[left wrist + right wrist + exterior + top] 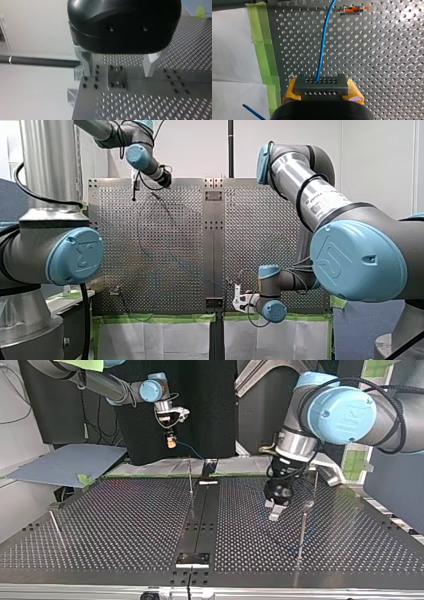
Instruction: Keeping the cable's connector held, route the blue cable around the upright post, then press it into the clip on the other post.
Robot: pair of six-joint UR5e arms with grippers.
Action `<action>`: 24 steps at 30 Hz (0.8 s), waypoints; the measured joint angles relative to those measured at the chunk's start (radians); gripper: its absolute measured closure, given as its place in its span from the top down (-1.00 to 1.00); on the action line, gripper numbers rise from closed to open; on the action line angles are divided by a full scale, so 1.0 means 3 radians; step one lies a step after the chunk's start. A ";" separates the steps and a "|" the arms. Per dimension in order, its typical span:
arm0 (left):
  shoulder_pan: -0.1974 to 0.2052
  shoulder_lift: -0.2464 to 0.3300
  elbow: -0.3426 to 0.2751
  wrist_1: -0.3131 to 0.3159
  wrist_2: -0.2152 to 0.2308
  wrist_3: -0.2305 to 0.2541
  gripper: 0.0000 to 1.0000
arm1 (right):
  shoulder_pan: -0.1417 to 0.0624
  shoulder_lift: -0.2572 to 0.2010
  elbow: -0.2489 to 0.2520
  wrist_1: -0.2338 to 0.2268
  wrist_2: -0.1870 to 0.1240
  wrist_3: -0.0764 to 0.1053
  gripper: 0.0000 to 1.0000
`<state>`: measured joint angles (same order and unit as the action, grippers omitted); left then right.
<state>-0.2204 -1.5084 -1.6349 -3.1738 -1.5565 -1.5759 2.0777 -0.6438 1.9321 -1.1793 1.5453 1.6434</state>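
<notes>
In the right wrist view my right gripper (321, 88) has its yellow pads (355, 93) shut on a grey connector block (320, 83). The blue cable (324, 42) runs from the block straight ahead over the perforated plate. An orange and metal clip (352, 10) lies further ahead, beside the cable. In the top view the right gripper (171, 441) hangs above the table's far edge with the cable (191, 450) trailing from it. My left gripper (275, 509) hovers high over the plate, open and empty, next to a thin post (302, 532). Another post (190, 481) stands near the centre rail.
A centre rail (200, 525) splits the perforated table. A short post (56, 528) leans at the top view's left. Green tape (263, 47) and white sheet (232, 50) line the table's edge near my right gripper. The left wrist view shows open metal fingers (86, 68) above a bolted plate (117, 78).
</notes>
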 joint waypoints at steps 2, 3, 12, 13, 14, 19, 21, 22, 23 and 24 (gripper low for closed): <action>-0.0057 -0.0058 0.0025 0.0049 -0.0029 0.0003 0.98 | 0.0000 0.0000 0.0000 -0.0005 0.0001 0.0002 -1.00; -0.0087 -0.0093 0.0035 0.0080 -0.0055 0.0005 0.98 | 0.0001 0.0000 0.0000 -0.0007 0.0002 0.0003 -1.00; -0.0207 -0.0312 0.0050 0.0259 -0.0235 0.0077 0.98 | 0.0009 0.0000 0.0000 -0.0021 -0.0023 0.0007 -1.00; -0.0216 -0.0330 0.0051 0.0274 -0.0253 0.0082 0.98 | 0.0010 0.0000 0.0000 -0.0022 -0.0031 0.0008 -1.00; -0.0223 -0.0345 0.0051 0.0291 -0.0270 0.0086 0.98 | 0.0010 0.0000 0.0000 -0.0022 -0.0036 0.0010 -1.00; -0.0249 -0.0435 0.0051 0.0428 -0.0318 0.0102 0.98 | 0.0015 0.0000 0.0000 -0.0027 -0.0049 0.0021 -1.00; -0.0263 -0.0489 0.0051 0.0488 -0.0338 0.0131 0.98 | 0.0017 0.0000 0.0000 -0.0030 -0.0051 0.0023 -1.00; -0.0270 -0.0513 0.0051 0.0513 -0.0352 0.0149 0.98 | 0.0017 0.0000 0.0000 -0.0031 -0.0051 0.0023 -1.00; -0.0277 -0.0537 0.0051 0.0539 -0.0370 0.0168 0.98 | 0.0018 0.0000 0.0000 -0.0031 -0.0052 0.0024 -1.00; -0.0288 -0.0570 0.0051 0.0571 -0.0396 0.0196 0.98 | 0.0018 0.0000 0.0000 -0.0032 -0.0052 0.0024 -1.00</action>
<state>-0.3067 -1.6793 -1.6195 -3.0024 -1.6753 -1.5170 2.0829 -0.6438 1.9321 -1.1888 1.5297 1.6506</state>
